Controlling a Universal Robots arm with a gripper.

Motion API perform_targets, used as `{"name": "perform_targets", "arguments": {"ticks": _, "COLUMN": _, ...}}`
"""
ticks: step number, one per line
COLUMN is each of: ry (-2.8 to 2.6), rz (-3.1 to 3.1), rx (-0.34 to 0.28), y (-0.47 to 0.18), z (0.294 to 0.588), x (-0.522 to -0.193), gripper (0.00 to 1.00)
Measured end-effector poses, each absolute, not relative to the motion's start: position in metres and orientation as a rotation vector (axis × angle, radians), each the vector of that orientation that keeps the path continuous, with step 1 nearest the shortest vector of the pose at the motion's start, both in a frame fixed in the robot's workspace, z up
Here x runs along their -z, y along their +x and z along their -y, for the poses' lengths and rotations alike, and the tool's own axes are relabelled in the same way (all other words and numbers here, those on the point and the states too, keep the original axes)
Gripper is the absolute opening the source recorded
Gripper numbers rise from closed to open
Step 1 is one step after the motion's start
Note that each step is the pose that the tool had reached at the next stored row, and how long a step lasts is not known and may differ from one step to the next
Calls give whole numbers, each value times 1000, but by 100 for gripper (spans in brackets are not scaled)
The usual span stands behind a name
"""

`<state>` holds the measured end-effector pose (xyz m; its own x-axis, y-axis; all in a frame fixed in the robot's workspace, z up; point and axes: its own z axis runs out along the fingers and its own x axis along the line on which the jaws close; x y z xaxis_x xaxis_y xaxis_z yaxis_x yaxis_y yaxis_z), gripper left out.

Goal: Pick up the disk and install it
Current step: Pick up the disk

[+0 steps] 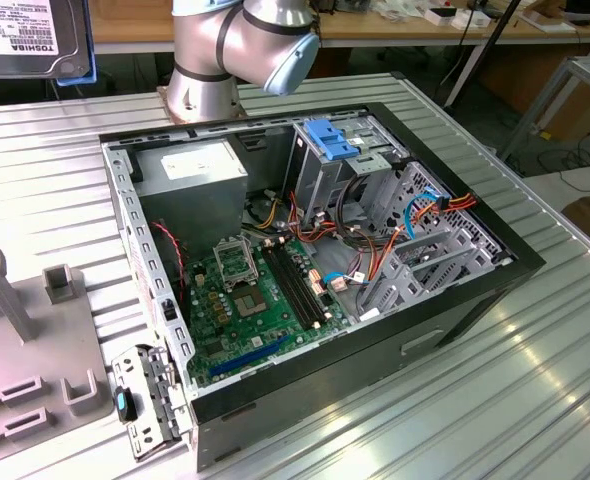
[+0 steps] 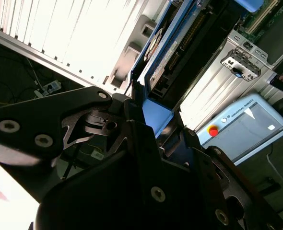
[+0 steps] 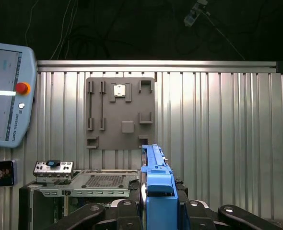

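Blue-railed disk (image 3: 155, 172) sits clamped edge-on in the gripper (image 3: 158, 207), jaws closed on it, high above the ribbed table (image 3: 218, 120) and the open computer case (image 1: 315, 260). In the exterior view its white label (image 1: 25, 40) shows at upper left. Judgement: carry phase. Keep the rails parallel to the drive cage (image 1: 340, 150) guides and clear of the orange cables (image 1: 445, 205); grip firm, no tilt.

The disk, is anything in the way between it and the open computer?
Nothing I can see. The hand holds the disk up high, and the computer case lies open on top. Cables bunch beside the drive cage.
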<state>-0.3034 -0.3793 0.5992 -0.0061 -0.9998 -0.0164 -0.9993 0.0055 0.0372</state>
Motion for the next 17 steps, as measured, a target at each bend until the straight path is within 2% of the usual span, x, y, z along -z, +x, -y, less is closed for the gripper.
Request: {"name": "perform_targets", "arguments": {"ticks": 17, "ry": 2204, "rz": 2217, "rx": 59, "y": -282, "z": 379, "x": -599, "gripper": 37}}
